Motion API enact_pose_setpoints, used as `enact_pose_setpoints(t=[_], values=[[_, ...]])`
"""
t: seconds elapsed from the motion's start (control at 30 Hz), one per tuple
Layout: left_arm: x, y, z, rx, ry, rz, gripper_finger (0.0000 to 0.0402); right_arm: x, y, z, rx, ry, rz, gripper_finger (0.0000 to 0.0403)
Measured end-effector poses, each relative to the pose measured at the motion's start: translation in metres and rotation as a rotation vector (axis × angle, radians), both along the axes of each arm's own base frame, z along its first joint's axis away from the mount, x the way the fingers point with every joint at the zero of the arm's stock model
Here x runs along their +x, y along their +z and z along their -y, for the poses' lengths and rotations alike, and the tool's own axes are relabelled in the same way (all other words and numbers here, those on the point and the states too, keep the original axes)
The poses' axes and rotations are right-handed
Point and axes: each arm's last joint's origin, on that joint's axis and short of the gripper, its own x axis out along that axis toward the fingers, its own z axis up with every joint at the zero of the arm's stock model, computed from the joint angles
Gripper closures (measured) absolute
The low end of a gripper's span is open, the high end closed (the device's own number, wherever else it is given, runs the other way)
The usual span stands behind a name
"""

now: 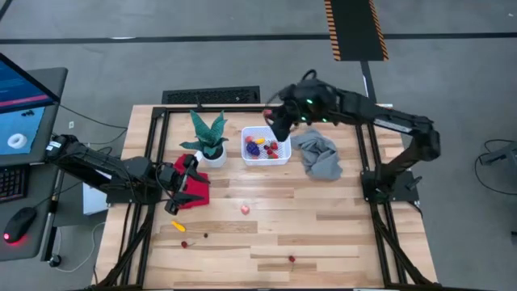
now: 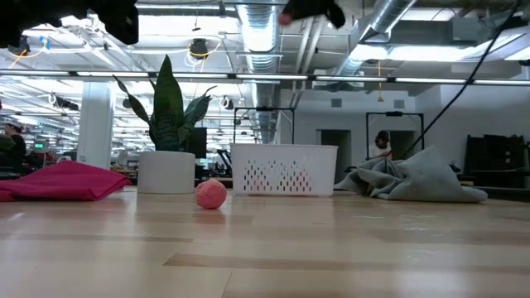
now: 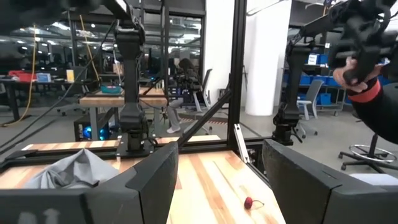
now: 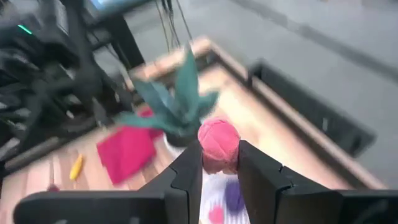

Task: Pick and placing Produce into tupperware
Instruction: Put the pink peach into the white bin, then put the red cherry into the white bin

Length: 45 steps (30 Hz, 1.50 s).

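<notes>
The white tupperware [image 1: 266, 147] stands at the table's far middle and holds several toy pieces, among them a purple grape bunch and red ones. My right gripper [image 1: 273, 121] hovers above the bin's far edge, shut on a pink ball [image 4: 218, 144]; it shows high above the bin [image 2: 284, 170] in the low view. Loose produce lies on the wood: another pink ball [image 1: 245, 209], a yellow piece [image 1: 178, 226], and cherries [image 1: 184, 244] near the front. My left gripper [image 1: 187, 174] is open above the red cloth [image 1: 191, 194], touching nothing. My right gripper pinches the pink ball [image 4: 218, 144] between its two fingers [image 4: 188, 167], one on either side of it. The fingers point slanting downward over the bin. The ball is lifted clear, high above the bin, and shows as a pink spot [image 2: 286, 16] in the low view.
A potted green plant [image 1: 209, 139] stands just left of the bin. A crumpled grey cloth [image 1: 319, 153] lies on its right. A keyboard [image 1: 212, 96] sits beyond the far edge. A lone cherry [image 1: 292, 259] lies near the front; open wood stretches across the right front.
</notes>
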Motion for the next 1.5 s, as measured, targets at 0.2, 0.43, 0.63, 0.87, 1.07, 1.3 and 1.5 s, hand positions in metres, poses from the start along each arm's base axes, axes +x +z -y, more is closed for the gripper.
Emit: enact_pose_setpoints(t=[0.2, 0.43, 0.63, 0.87, 1.07, 1.3, 1.5], values=[[0.000, 0.000, 0.000, 0.000, 0.001, -0.002, 0.0177, 0.022, -0.033, 0.034, 0.178, -0.047, -0.193, 0.0290], [0.000, 0.000, 0.000, 0.000, 0.001, -0.004, 0.0177, 0.039, -0.082, 0.058, 0.309, -0.093, -0.389, 0.0290], [0.000, 0.000, 0.000, 0.000, 0.001, -0.004, 0.0177, 0.055, -0.117, 0.064, 0.391, -0.067, -0.496, 0.0290], [0.000, 0.000, 0.000, -0.006, 0.000, -0.006, 0.0177, 0.068, -0.157, 0.068, 0.487, -0.036, -0.612, 0.0290], [0.000, 0.000, 0.000, -0.006, 0.000, -0.006, 0.0177, 0.076, -0.187, 0.071, 0.499, -0.018, -0.711, 0.0270], [0.000, 0.000, 0.000, -0.006, 0.000, -0.006, 0.0177, 0.080, -0.187, 0.075, 0.465, 0.002, -0.665, 0.0183], [0.000, 0.000, 0.000, -0.006, 0.000, -0.006, 0.0177, 0.072, -0.160, 0.075, 0.423, 0.002, -0.629, 0.0127]])
